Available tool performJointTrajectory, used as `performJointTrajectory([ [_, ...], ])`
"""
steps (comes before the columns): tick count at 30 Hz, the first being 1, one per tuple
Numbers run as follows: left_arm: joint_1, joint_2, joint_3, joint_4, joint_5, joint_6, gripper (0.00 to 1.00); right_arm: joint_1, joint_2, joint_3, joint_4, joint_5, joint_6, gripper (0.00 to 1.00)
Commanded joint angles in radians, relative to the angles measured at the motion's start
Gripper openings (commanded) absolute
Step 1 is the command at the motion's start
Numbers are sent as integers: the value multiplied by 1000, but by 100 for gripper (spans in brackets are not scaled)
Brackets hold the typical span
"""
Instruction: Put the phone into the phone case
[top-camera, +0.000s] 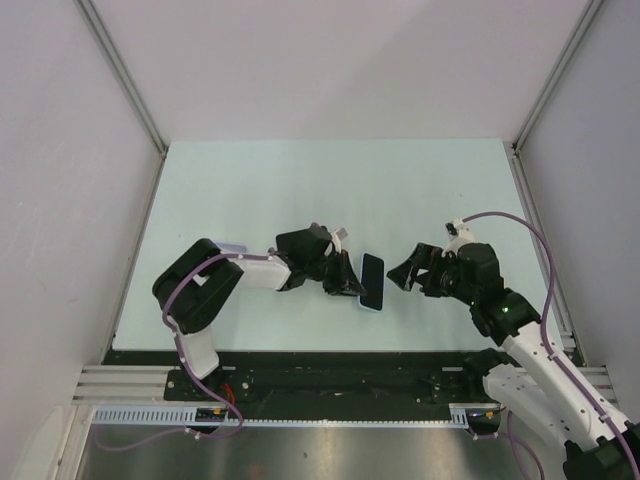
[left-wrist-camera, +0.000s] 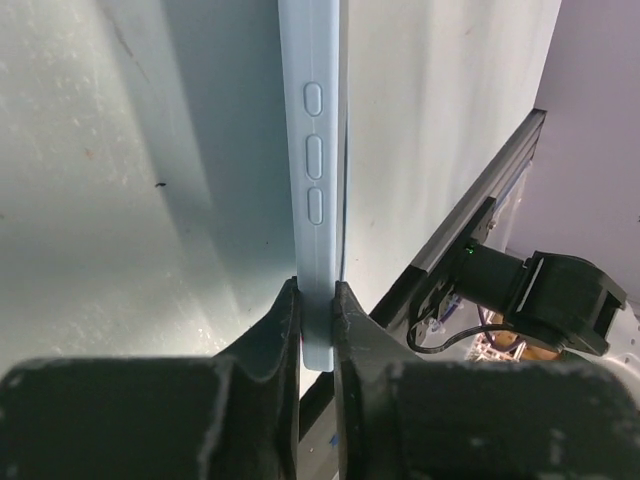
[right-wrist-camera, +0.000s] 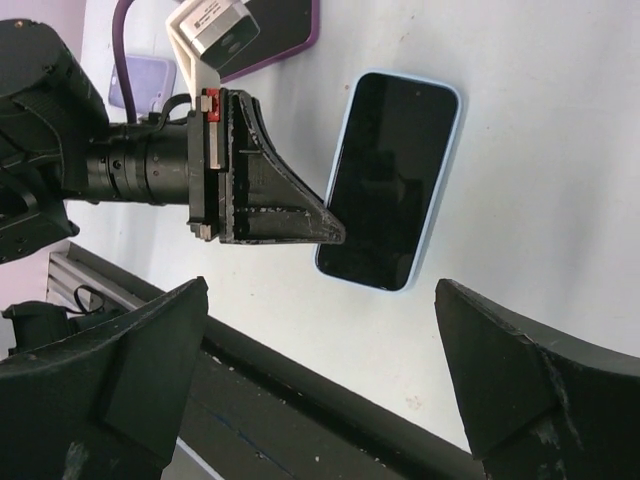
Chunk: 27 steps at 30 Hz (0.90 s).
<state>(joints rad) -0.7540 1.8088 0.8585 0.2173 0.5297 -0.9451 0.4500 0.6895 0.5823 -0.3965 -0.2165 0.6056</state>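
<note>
Left gripper (left-wrist-camera: 317, 305) pinched the phone case's (left-wrist-camera: 318, 150) buttoned edge, with the phone (right-wrist-camera: 392, 180) sitting just left of the wide-open right gripper (right-wrist-camera: 325, 365).

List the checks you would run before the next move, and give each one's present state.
1. Phone sits in the case, blue rim showing beside the screen: ok.
2. Left gripper pinches the case's edge: ok.
3. Right gripper is open and apart from the phone: ok.
4. Phone rests on the table: cannot tell.
5. Every corner fully snapped in: cannot tell.
</note>
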Motion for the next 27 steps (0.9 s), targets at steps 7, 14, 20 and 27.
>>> performJointTrajectory([
  [7,-28,-97,-9,-57,-62,-5,34,3,-28,42,-51,39,-21,100],
  [14,-2,-156,142,-387,-223,137,66,4,-68,40,-77,33,-6,100],
  [20,181,-256,171,-530,-353,202,83,3,-96,42,-73,16,16,100],
  [27,387,-175,430,-878,-808,596,77,4,-117,40,-88,0,13,100],
])
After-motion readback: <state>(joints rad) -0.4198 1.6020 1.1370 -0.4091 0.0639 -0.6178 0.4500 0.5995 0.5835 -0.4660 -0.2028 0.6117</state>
